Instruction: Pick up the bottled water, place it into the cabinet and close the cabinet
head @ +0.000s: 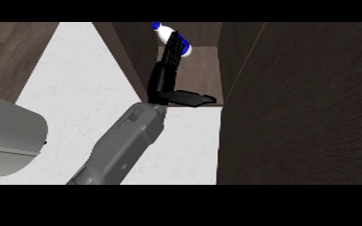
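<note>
The water bottle [172,37], white with a blue cap and label, lies tilted on the far part of the cabinet [205,72] floor. One hand [167,74] reaches into the cabinet, fingers straight and touching the bottle, thumb spread to the right, grasping nothing. The dark cabinet door [290,110] stands open at right, beside the white counter [78,86].

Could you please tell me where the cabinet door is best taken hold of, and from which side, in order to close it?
Probably at the free front edge of the open cabinet door, coming from its outer face on the right and pushing left. It stands swung out beside the opening where the bottled water sits. No handle shows.
</note>
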Robot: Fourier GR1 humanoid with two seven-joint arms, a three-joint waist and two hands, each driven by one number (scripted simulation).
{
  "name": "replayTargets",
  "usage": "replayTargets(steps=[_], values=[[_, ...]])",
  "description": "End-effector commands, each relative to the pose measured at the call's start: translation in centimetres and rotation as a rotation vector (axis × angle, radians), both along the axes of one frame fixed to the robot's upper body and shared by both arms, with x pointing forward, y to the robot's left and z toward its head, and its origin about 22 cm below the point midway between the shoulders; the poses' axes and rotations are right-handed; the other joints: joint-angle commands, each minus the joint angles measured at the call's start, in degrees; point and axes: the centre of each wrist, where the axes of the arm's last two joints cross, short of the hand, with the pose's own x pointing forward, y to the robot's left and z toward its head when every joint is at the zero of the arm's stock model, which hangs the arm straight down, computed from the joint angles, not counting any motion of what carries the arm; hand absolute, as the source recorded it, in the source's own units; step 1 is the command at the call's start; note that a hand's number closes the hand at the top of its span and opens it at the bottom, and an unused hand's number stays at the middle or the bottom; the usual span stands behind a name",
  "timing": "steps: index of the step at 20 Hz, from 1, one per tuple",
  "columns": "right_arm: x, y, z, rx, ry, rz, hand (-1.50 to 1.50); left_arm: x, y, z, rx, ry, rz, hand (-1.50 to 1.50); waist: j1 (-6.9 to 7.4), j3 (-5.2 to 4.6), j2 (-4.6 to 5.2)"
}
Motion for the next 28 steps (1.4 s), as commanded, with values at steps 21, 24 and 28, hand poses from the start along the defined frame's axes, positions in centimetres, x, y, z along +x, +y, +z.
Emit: replayTargets(steps=[21, 24, 28], values=[[-1.0, 1.6, 5.5, -0.262, -0.054, 0.484, 1.50, -13.1, 10.4, -0.2, -0.088, 0.020, -0.037, -1.50, 0.04, -0.11, -0.24], [-0.8, 1.6, 5.9, -0.288, -0.109, 0.516, 1.50, -15.4, 12.2, -0.1, -0.078, 0.011, 0.000, -1.50, 0.47, -0.12, -0.56], [-1.2, 2.7, 6.2, -0.260, -0.072, 0.579, 1.50, -15.4, 15.2, 1.3, -0.151, 0.012, 0.022, -1.50, -0.18, -0.22, -0.38]])
